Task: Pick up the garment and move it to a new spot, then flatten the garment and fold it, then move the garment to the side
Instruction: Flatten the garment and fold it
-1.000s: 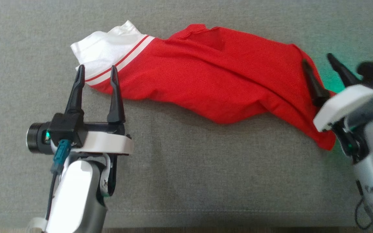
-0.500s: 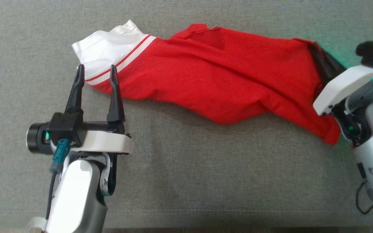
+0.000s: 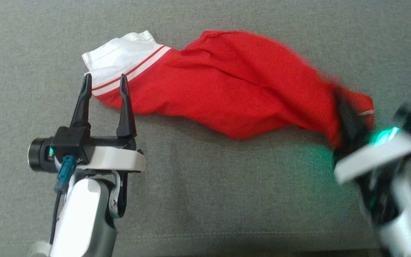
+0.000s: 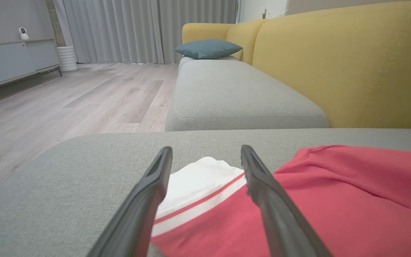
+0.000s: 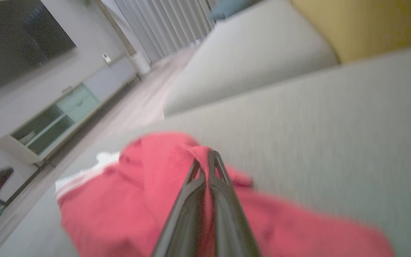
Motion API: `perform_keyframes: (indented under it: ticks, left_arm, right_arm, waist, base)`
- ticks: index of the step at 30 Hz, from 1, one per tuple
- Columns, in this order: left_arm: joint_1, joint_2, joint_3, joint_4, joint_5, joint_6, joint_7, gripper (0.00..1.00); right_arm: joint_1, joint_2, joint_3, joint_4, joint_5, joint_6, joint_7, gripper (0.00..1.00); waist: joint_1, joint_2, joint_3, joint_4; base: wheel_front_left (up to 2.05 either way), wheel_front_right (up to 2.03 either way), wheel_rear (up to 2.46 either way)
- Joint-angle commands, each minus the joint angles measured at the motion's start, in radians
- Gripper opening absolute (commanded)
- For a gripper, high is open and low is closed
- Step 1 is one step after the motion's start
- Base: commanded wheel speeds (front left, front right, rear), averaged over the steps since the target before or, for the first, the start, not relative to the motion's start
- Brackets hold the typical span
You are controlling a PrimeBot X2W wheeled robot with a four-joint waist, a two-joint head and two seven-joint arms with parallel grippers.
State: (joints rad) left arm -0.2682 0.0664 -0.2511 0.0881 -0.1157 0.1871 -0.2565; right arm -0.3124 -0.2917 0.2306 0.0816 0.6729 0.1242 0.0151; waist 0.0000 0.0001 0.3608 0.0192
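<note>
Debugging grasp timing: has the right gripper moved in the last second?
Yes. The right gripper, shut on the garment, has slid down the head view toward the sofa seam, which stayed put.

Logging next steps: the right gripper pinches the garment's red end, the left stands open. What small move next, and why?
Probably open the right gripper to let the garment's red end go: it has already drawn the cloth toward the sofa seam, and the left gripper is still open, so both can't lift yet.

Teal cushion (image 4: 208, 48) on yellow sofa (image 4: 351, 71)
</note>
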Motion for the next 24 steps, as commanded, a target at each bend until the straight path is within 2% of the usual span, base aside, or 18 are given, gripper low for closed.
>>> perform_keyframes:
  ticks: [1, 6, 13, 14, 15, 16, 21, 24]
  left_arm:
    - [-0.003, 0.013, 0.033, -0.035, 0.007, -0.004, -0.005, 1.0]
    - [0.005, 0.013, 0.035, -0.029, 0.007, -0.007, -0.005, 1.0]
    - [0.009, 0.017, 0.036, -0.023, 0.009, -0.012, -0.005, 1.0]
    - [0.01, 0.019, 0.037, -0.023, 0.009, -0.012, -0.005, 1.0]
    - [0.012, 0.02, 0.039, -0.022, 0.01, -0.011, -0.005, 1.0]
    - [0.015, 0.021, 0.041, -0.021, 0.009, -0.01, -0.005, 1.0]
    - [0.041, 0.027, 0.054, -0.018, 0.004, -0.002, -0.005, 1.0]
    - [0.058, 0.031, 0.061, -0.018, 0.002, 0.003, -0.005, 1.0]
  right_arm:
    - [0.079, 0.004, 0.032, -0.039, 0.02, 0.007, 0.034, 0.0]
    - [0.24, 0.036, 0.046, -0.031, 0.028, 0.007, 0.108, 0.0]
    - [0.299, 0.082, 0.02, -0.002, -0.013, 0.007, 0.101, 0.0]
    - [0.295, 0.084, 0.014, -0.002, -0.033, 0.007, 0.084, 0.16]
    - [0.292, 0.086, 0.009, -0.001, -0.055, 0.007, 0.071, 0.82]
    - [0.287, 0.085, 0.002, -0.004, -0.086, 0.007, 0.056, 1.0]
    - [0.271, 0.092, -0.052, -0.104, -0.247, 0.007, -0.035, 1.0]
    - [0.271, 0.096, -0.088, -0.171, -0.303, 0.007, -0.062, 1.0]
  waist:
    - [0.0, -0.0001, -0.004, 0.0]
    - [0.0, -0.0001, -0.015, -0.006]
    - [0.0, -0.0001, -0.026, -0.014]
    - [0.0, -0.0001, -0.028, -0.015]
    - [0.0, -0.0001, -0.03, -0.016]
    - [0.0, -0.0001, -0.034, -0.017]
    - [0.0, -0.0001, -0.06, -0.025]
    - [0.0, -0.0001, -0.075, -0.03]
  base:
    - [0.0, 0.0, 0.0]
    - [0.0, 0.0, 0.0]
    - [0.0, 0.0, 0.0]
    - [0.0, 0.0, 0.0]
    - [0.0, 0.0, 0.0]
    - [0.0, 0.0, 0.0]
    - [0.0, 0.0, 0.0]
    - [0.0, 0.0, 0.0]
